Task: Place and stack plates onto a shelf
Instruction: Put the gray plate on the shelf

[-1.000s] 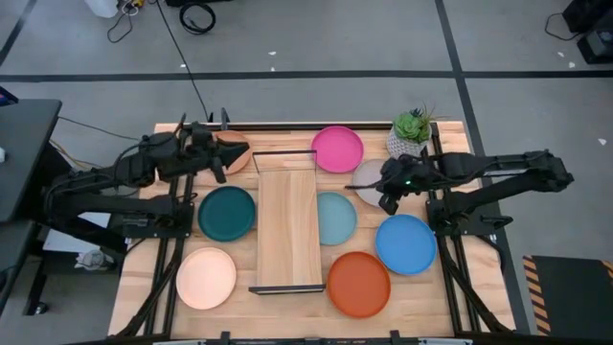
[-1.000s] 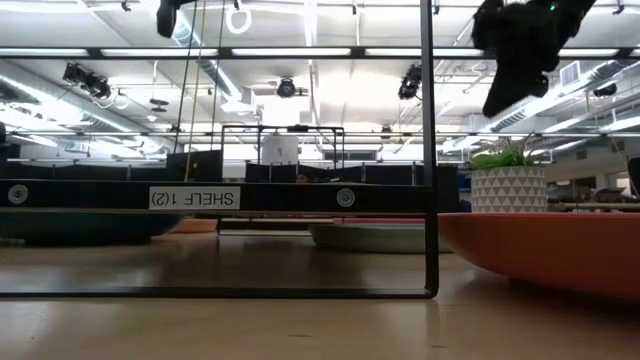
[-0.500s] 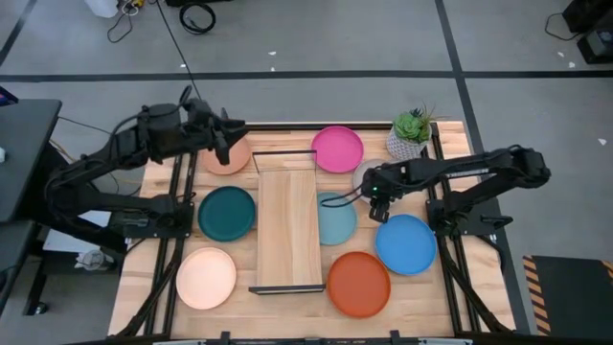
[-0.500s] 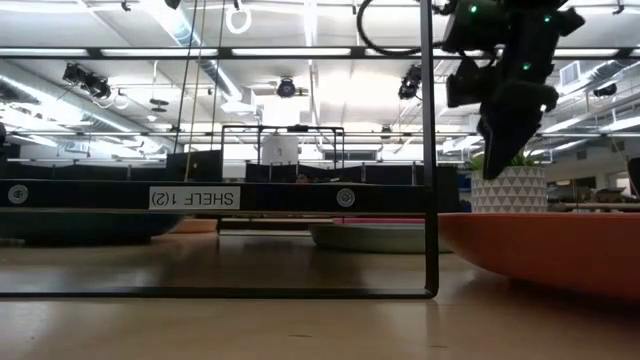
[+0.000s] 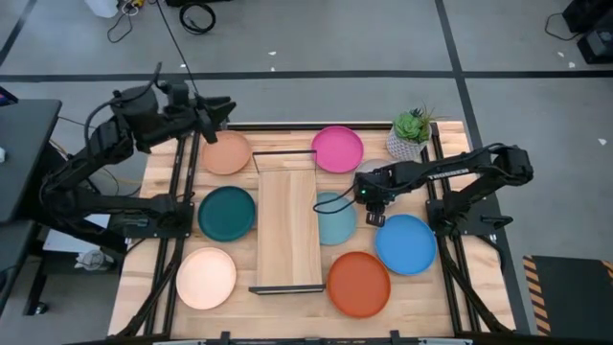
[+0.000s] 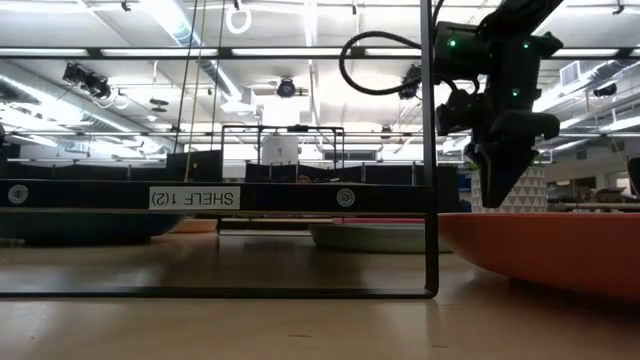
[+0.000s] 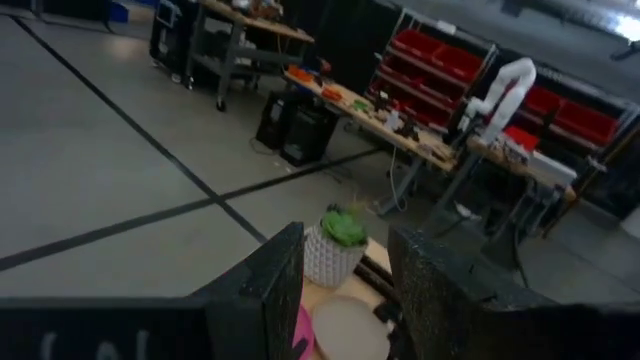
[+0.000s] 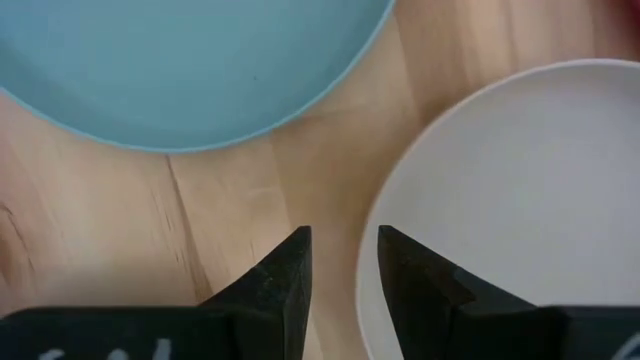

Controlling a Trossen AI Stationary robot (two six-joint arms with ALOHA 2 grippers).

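My right gripper (image 5: 370, 195) points down, open, at the grey plate's (image 8: 520, 200) rim on the side toward the light blue plate (image 5: 335, 218). In the right wrist view one finger stands over the grey plate and the other over bare wood. My left gripper (image 5: 218, 105) is open and raised at the far left, beyond the terracotta plate (image 5: 227, 153), which lies flat on the table. The shelf (image 5: 287, 230) stands in the middle of the table with nothing on it. Around it lie the magenta (image 5: 337, 149), dark teal (image 5: 227, 213), pale peach (image 5: 206, 278), red-orange (image 5: 359, 284) and bright blue (image 5: 405, 243) plates.
A potted plant (image 5: 412, 132) stands at the far right corner, close behind the grey plate. The shelf's thin black frame (image 6: 430, 150) rises around the board. Bare wood shows between the light blue and grey plates (image 8: 240, 190).
My left gripper has pulled up and back from the terracotta plate toward the table's far left, and the plate stays flat on the table. My right gripper has come down and moved toward the table's left, from over the grey plate to that plate's rim.
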